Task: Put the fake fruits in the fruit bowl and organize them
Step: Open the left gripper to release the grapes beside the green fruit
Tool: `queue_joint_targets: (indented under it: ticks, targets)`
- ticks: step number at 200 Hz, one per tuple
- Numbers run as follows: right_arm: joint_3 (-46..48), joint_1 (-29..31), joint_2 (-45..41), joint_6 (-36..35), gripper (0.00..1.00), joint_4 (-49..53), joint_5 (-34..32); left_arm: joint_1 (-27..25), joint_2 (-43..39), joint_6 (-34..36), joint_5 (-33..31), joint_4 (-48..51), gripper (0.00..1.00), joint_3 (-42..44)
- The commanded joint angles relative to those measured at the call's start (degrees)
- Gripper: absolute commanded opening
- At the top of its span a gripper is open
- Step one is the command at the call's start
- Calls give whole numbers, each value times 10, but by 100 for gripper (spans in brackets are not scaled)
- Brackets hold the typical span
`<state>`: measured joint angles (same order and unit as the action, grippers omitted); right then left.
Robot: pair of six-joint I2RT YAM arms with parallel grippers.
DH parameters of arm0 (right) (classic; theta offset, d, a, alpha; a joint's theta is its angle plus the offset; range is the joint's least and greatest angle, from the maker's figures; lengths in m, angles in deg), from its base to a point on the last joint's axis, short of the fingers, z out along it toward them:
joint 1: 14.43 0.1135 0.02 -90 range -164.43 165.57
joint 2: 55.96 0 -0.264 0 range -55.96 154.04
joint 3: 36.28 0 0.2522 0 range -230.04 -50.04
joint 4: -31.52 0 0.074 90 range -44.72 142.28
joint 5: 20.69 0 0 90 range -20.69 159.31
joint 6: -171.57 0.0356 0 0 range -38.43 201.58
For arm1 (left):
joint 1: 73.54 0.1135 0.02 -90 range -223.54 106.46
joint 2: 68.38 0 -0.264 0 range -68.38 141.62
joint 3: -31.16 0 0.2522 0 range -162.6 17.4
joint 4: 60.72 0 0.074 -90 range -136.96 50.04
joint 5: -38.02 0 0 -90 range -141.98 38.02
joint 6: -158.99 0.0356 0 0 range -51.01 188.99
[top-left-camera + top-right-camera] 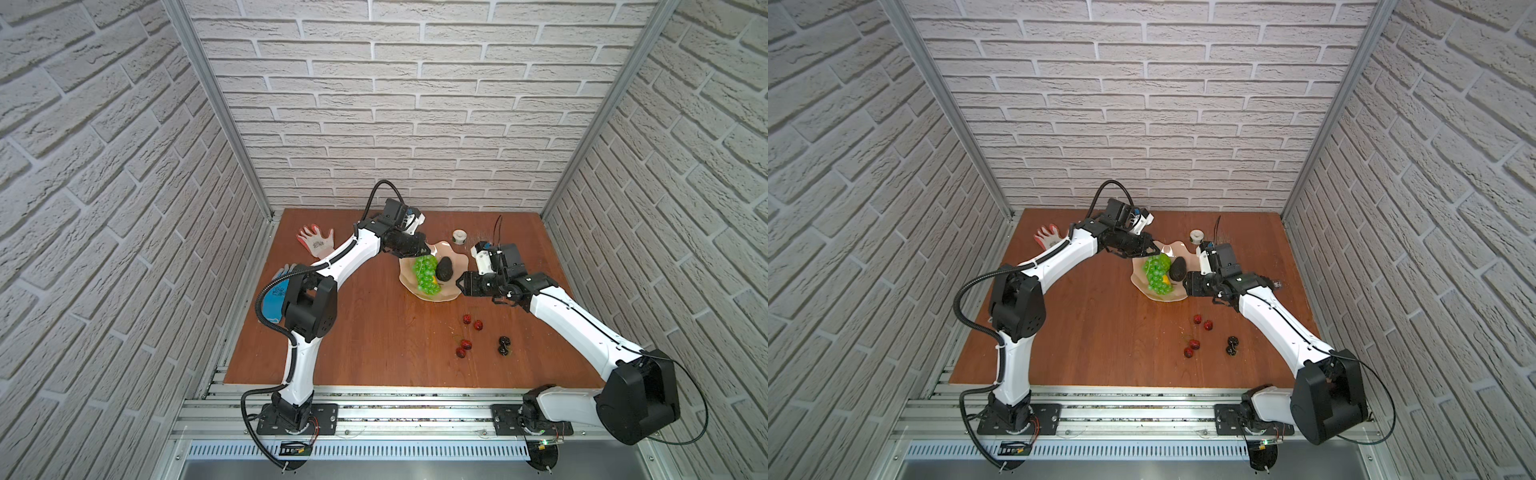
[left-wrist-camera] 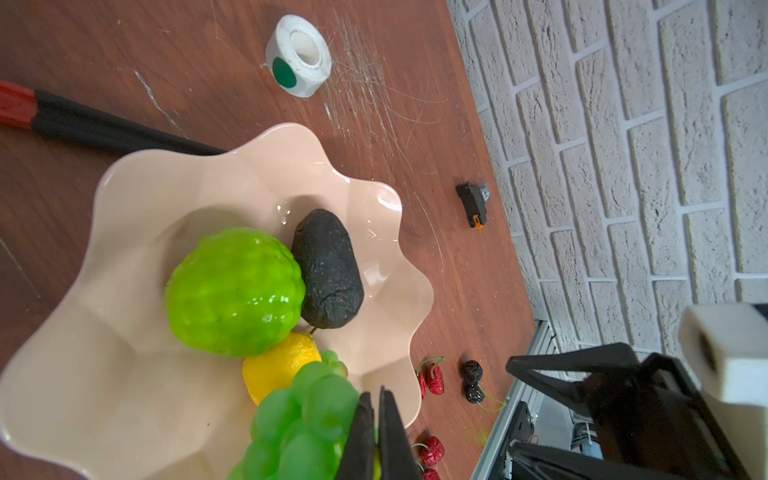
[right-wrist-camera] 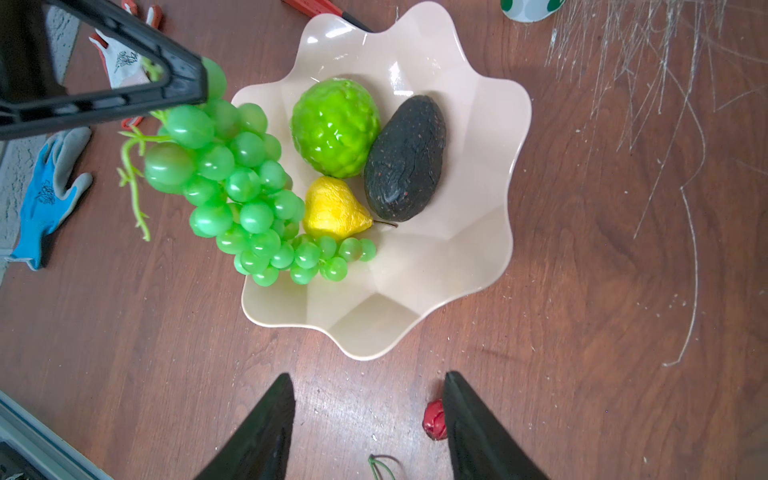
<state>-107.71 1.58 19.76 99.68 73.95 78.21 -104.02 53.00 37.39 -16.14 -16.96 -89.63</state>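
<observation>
Pink bowl (image 1: pixel 455 262): stands on the wooden table (image 1: pixel 365 332) between the two grippers, with four fruits in or partly in it.
Left gripper (image 1: pixel 428 251): jaws pinched together on the stem end of the grapes (image 3: pixel 241 195), above the bowl's left edge.
Grapes: hang from that grip. The upper part is lifted over the rim and the lower end is inside the bowl beside the pear (image 3: pixel 332 210).
Ball (image 3: pixel 334 126): lime green and bumpy, in the bowl, touching the avocado (image 3: pixel 405 160).
Avocado: dark, lying on its side in the bowl, next to the ball and the pear.
Pear: yellow, in the bowl between the grapes and the avocado.
Right gripper (image 3: pixel 365 378): jaws apart with nothing between them, low over the table just outside the bowl's right rim.
Red cherries (image 1: pixel 465 344): two pairs on the table, outside the bowl, on its near side.
Dark cherries (image 1: pixel 504 341): one pair on the table, right of the red ones.
Tape roll (image 1: pixel 459 237): white, on the table beyond the bowl.
Gloves (image 1: pixel 316 242): two on the table's left side, well apart from the bowl.
Wrench (image 2: pixel 62 118): its red and black handle lies behind the bowl.
</observation>
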Motion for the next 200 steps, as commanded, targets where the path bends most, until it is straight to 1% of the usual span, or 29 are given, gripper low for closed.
queue_joint_targets:
  ticks: [1, 42, 84, 91, 102, 118, 150, 169, 183, 200]
  targets:
    - [-18, 2, 10, -12, 59, -12, 5, 8, 26, 10, 32, -20, 0, -20]
    - [-30, 2, 20, -14, 59, -9, 5, 16, 52, 9, 29, -38, 0, -23]
    - [-34, 2, 22, -16, 59, -3, -3, 24, 88, 11, 23, -37, 0, -61]
    - [-36, 2, 24, -17, 59, -1, -3, 25, 93, 11, 24, -35, 4, -67]
    - [-38, 2, 24, -18, 59, 2, -4, 25, 97, 10, 24, -36, 13, -71]
    - [-41, 2, 23, -18, 59, 4, -8, 28, 99, 7, 26, -41, 15, -71]
    - [-49, 2, 25, -19, 59, 9, -11, 31, 92, 7, 20, -42, 29, -69]
    - [-52, 2, 23, -21, 59, 15, -13, 31, 82, 16, 2, -35, 41, -70]
    - [-56, 2, 20, -22, 59, 19, -14, 31, 79, 31, -27, -18, 51, -79]
    - [-63, 2, 14, -22, 59, 27, -16, 31, 79, 47, -42, 12, 58, -103]
